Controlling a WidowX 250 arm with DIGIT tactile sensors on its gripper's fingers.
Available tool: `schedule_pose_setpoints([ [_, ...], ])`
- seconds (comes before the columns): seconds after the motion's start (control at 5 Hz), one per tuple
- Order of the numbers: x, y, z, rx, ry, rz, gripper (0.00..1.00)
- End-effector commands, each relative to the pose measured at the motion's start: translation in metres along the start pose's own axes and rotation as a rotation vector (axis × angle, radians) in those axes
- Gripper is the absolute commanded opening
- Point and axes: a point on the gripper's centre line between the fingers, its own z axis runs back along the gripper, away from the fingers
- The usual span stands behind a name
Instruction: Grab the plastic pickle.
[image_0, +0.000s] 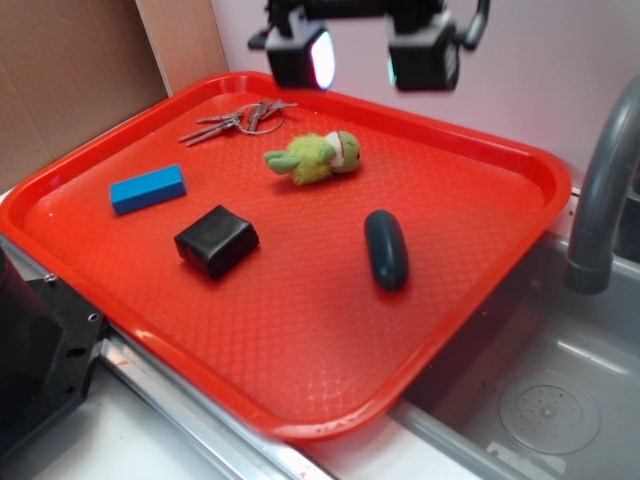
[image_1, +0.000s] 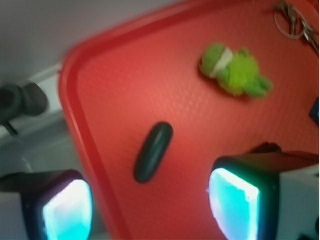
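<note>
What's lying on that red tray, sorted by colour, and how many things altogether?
Green: 2, the dark plastic pickle and the fuzzy plush toy
Blue: 1, the blue block
Black: 1, the black block
Silver: 1, the bunch of keys
Total: 5, all on the red tray

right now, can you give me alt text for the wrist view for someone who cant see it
A dark green plastic pickle lies alone on a red tray, seen between the two glowing pads of the open gripper at the bottom of the picture. A fuzzy green plush toy lies farther up the tray, with keys at the top right corner.
</note>
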Motion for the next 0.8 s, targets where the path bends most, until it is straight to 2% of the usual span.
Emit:
schedule_pose_setpoints([
  [0.0, 0.0, 0.0, -0.039, 0.02, 0.012, -0.085, 1.0],
  [0.2, 0.004, -0.001, -0.058, 0.046, 0.013, -0.116, 1.0],
  [0.4, 0.0, 0.006, -0.076, 0.089, 0.055, -0.121, 1.0],
  [0.6, -0.001, 0.007, -0.087, 0.107, 0.063, -0.132, 1.0],
])
